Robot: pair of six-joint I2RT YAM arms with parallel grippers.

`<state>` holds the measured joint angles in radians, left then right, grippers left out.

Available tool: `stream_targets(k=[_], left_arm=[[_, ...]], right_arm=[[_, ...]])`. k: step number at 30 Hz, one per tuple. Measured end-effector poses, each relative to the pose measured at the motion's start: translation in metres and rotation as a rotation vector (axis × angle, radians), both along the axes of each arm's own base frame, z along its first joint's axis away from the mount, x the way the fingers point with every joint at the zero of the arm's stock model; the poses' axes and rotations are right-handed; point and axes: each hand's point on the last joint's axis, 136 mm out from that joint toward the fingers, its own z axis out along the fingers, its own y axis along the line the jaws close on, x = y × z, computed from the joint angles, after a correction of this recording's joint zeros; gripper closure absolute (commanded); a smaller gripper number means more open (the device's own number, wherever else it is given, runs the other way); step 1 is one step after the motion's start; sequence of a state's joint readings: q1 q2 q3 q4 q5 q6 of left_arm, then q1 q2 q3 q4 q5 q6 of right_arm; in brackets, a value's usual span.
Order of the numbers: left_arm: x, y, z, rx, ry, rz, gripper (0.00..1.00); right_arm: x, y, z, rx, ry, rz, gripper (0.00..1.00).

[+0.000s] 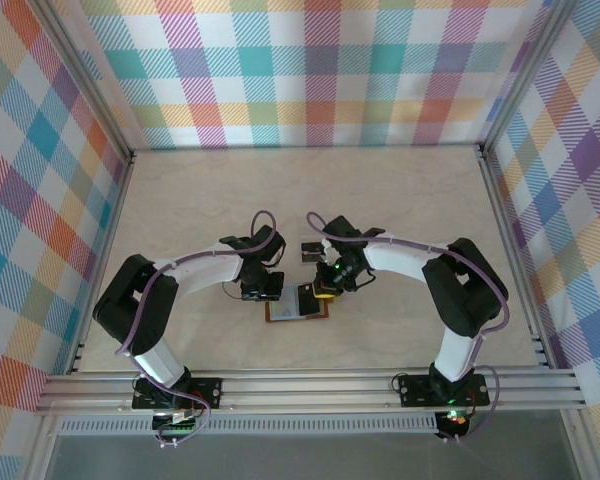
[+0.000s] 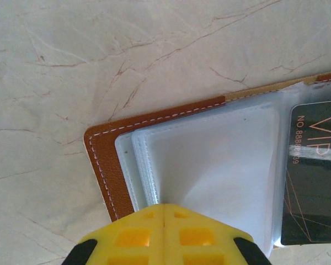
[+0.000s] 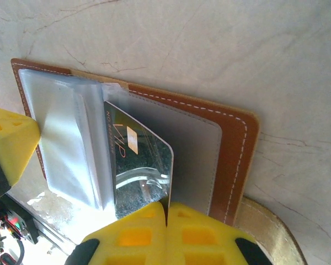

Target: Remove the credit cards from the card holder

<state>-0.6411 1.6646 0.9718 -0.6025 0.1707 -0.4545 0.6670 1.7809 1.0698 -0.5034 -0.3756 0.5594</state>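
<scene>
Standing behind the rig, I see plaid walls [image 1: 40, 200] closing in a pale, marble-veined table [image 1: 400, 200], with a metal rail [image 1: 310, 385] along its near edge. On the left, the left gripper [image 2: 163, 212] has its yellow fingers pressed flat together at the edge of the clear sleeves [image 2: 209, 160]; whether a sleeve is nipped between them I cannot tell. The card holder [image 1: 298, 308] lies open on the table near the front middle, between the two grippers, brown cover down. To the right, the right gripper [image 3: 166, 212] pinches the lower corner of a dark card [image 3: 138, 165], which stands tilted up out of its sleeve. From above, both wrists overhang the holder's far edge. The card's gold number is partly veiled by glare, and its pinched edge is hidden behind the fingers.
</scene>
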Motion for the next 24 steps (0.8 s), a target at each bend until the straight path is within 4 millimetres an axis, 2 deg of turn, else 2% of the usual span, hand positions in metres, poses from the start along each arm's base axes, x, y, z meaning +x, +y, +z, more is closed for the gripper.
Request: stream_targets(k=[3,11,18,24], left_arm=[[0.000,0.000,0.000,-0.001,-0.001,-0.001,0.94],[0.000,-0.001,0.000,0.002,-0.004,-0.004,0.94],[0.000,-0.001,0.000,0.002,-0.004,-0.004,0.94],[0.000,-0.001,0.000,0.002,-0.004,-0.004,0.94]], right_arm=[[0.000,0.001,0.002,0.002,0.002,0.000,0.96],[-0.003,0.014,0.009,0.069,0.033,-0.012,0.80],[-0.004,0.024,0.015,0.114,0.050,-0.017,0.81],[-0.004,0.030,0.018,0.141,0.056,-0.022,0.91]])
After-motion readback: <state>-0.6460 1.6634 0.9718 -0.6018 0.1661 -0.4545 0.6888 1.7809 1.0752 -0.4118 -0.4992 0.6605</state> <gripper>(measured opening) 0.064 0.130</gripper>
